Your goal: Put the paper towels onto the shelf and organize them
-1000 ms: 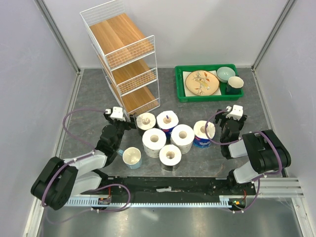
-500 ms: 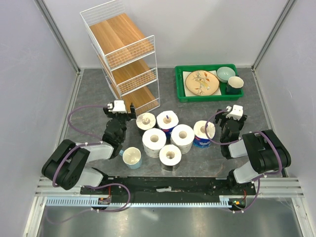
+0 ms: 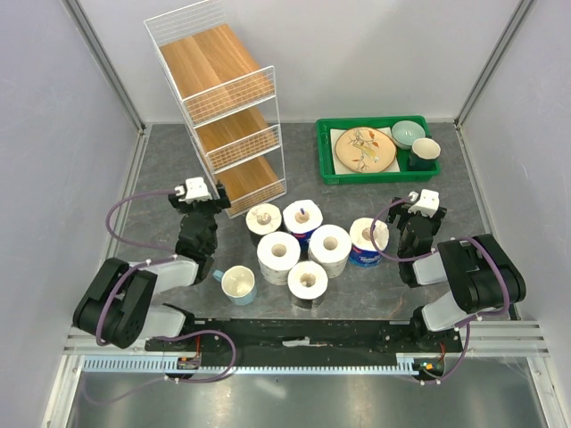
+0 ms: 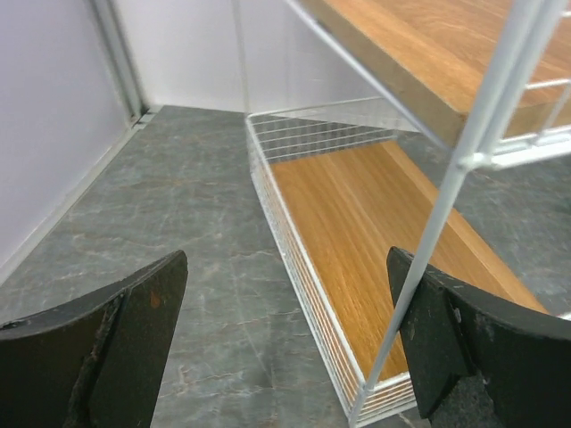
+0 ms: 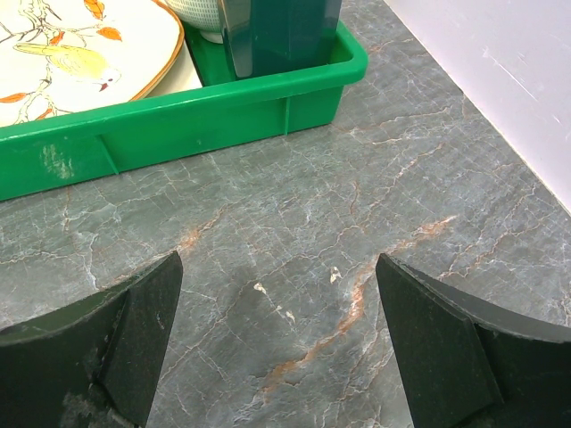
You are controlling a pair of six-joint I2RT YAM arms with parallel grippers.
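The paper towels stand on end in a tight cluster at the table's middle: two large white rolls (image 3: 278, 257) (image 3: 329, 250), a third white roll (image 3: 308, 282) nearest the arms, a blue-wrapped roll (image 3: 368, 241) and two smaller rolls (image 3: 264, 218) (image 3: 302, 217). The shelf (image 3: 219, 107), white wire with wooden boards, stands at the back left. My left gripper (image 3: 203, 205) is open at the shelf's near left corner. Its wrist view shows the bottom board (image 4: 375, 232) and a white corner post between the fingers (image 4: 116, 330). My right gripper (image 3: 415, 210) is open over bare table, right of the rolls, with nothing between its fingers (image 5: 98, 339).
A pale cup with a blue handle (image 3: 238, 285) sits just left of the rolls, close to the left arm. A green tray (image 3: 323, 152) holding a plate, a bowl and a dark cup stands at the back right; its front wall (image 5: 178, 120) faces the right gripper.
The left gripper has swung left, away from the rolls, to the shelf's near left corner. The cup's handle now shows. The right arm has not moved.
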